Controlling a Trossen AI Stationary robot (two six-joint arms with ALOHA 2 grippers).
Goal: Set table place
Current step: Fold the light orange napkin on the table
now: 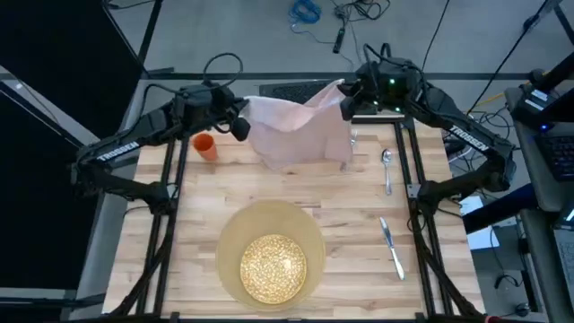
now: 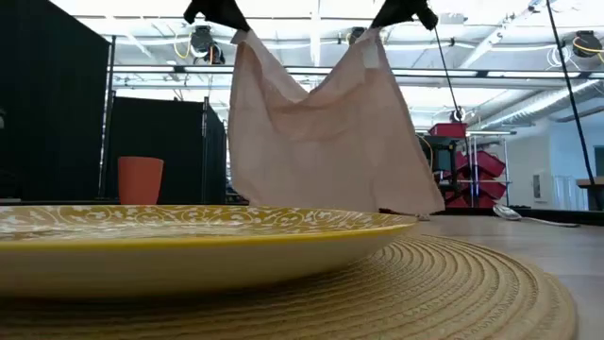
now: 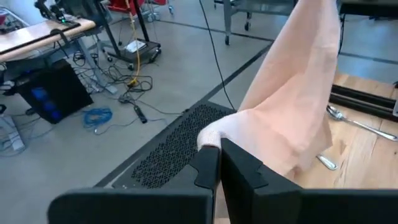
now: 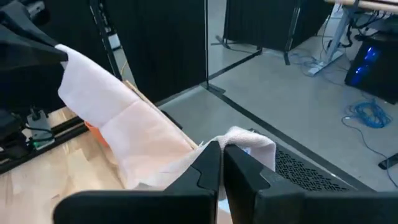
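The pinkish napkin (image 1: 300, 135) hangs over the far part of the table (image 1: 179, 215), held up by its two upper corners and sagging between them. My left gripper (image 1: 240, 126) is shut on one corner and my right gripper (image 1: 345, 100) on the other. In the low view the napkin (image 2: 330, 142) reaches down to about the tabletop; whether its lower edge touches cannot be told. The orange cup (image 1: 205, 146) stands to the napkin's left. The gold-speckled plate (image 1: 273, 267) lies on the round mat (image 1: 229, 235) at the near edge. My left gripper pinches the napkin's upper left corner (image 3: 214, 134) between its two shut fingers; a small fold of cloth bulges past the tips. The cloth hangs below the hold (image 2: 241, 38) and runs slack toward the other arm. My right gripper pinches the napkin's upper right corner (image 4: 249, 142) between its two shut fingers, with a bunched bit of cloth past the tips. From the hold (image 2: 373, 40) the cloth hangs down and sags toward my left gripper.
A spoon (image 1: 387, 166) and a knife (image 1: 391, 247) lie on the right part of the table. A steel piece (image 1: 353, 139) shows at the napkin's right edge, partly covered. Bare wood lies between the napkin and the mat.
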